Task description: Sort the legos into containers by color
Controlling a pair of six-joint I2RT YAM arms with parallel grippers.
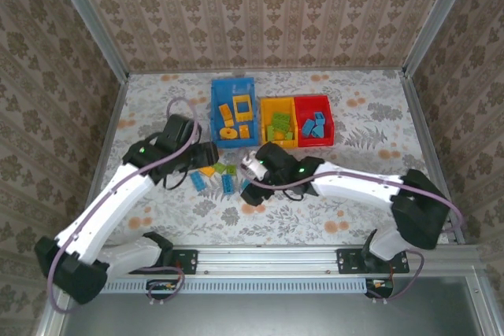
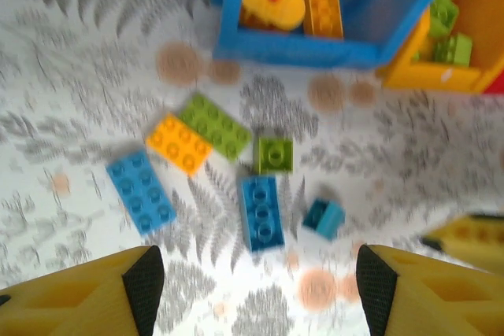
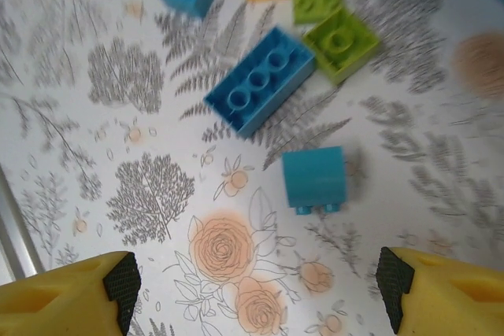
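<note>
Loose legos lie on the patterned table between my grippers. The left wrist view shows a blue brick (image 2: 142,192), an orange one (image 2: 179,143), a long green one (image 2: 214,125), a small green one (image 2: 275,155), a dark blue one (image 2: 261,212) and a small teal one (image 2: 324,218). My left gripper (image 2: 256,289) hovers open over them with nothing between its fingers. My right gripper (image 3: 256,293) is open and empty too, just short of the small teal brick (image 3: 315,180) and the dark blue brick (image 3: 260,80). The blue bin (image 1: 250,84) holds orange-yellow bricks, the yellow bin (image 1: 264,112) green ones, the red bin (image 1: 328,116) blue ones.
The two grippers (image 1: 206,155) (image 1: 250,182) stand close together over the brick cluster, and a yellow finger of the right one (image 2: 472,241) shows in the left wrist view. Patterned walls enclose the table on three sides. A metal rail (image 1: 260,257) runs along the near edge.
</note>
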